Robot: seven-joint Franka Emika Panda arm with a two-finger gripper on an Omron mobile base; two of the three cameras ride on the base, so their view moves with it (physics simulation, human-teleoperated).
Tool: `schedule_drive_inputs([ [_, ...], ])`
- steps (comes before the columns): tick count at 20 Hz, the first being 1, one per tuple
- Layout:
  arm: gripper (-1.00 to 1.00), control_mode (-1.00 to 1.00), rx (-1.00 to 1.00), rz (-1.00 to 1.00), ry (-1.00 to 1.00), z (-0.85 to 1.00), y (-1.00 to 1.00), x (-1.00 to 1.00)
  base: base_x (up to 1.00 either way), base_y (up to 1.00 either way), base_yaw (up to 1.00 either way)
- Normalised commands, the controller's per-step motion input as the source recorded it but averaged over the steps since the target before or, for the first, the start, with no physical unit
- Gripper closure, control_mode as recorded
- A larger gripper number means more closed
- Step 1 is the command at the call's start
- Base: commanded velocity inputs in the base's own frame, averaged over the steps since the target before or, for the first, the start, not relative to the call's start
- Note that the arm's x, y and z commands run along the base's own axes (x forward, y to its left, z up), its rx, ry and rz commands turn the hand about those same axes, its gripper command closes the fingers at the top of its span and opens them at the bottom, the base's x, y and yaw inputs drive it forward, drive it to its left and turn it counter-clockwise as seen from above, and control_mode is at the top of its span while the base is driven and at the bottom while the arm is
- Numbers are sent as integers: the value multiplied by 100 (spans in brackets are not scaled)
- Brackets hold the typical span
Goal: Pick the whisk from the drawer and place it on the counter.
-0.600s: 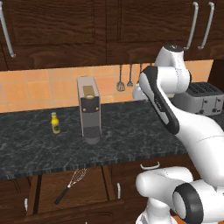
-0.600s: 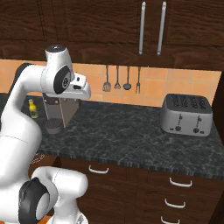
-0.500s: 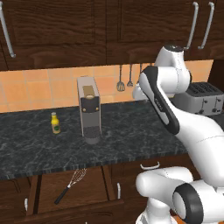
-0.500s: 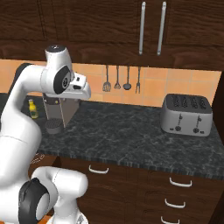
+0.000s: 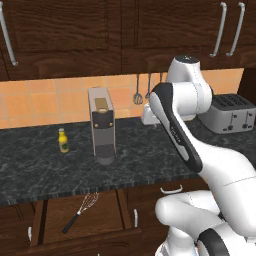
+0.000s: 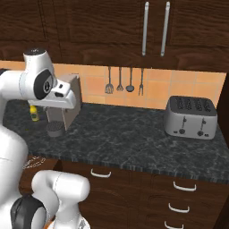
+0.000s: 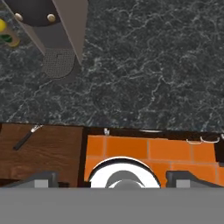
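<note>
High above the counter [image 7: 153, 65] hangs my gripper [image 7: 113, 177], looking straight down; its two fingertips [image 7: 41, 179] sit far apart at the bottom of the hand view, spread wide, with nothing between them and nothing touched. Below me the drawer [image 5: 85, 220] stands pulled out from under the counter's front edge. On its lighter wood floor the whisk [image 5: 80, 212] lies at a slant, wire loops toward the counter, black handle pointing out toward the drawer front. On the counter stand a coffee machine [image 5: 102, 125], a small yellow bottle [image 5: 63, 140] to one side of it, and a toaster [image 6: 190, 117] well apart.
</note>
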Motion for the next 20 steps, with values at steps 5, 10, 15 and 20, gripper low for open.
schedule_drive_inputs([
  [5,-100,-100,0,-11,4,-19,72,-57,0,0,0],
  [10,-100,-100,0,-13,10,-30,71,-35,0,0,0],
  [15,-100,-100,1,-14,13,-35,69,-32,0,0,0],
  [20,-100,-100,1,-5,18,-18,36,-11,0,0,0],
])
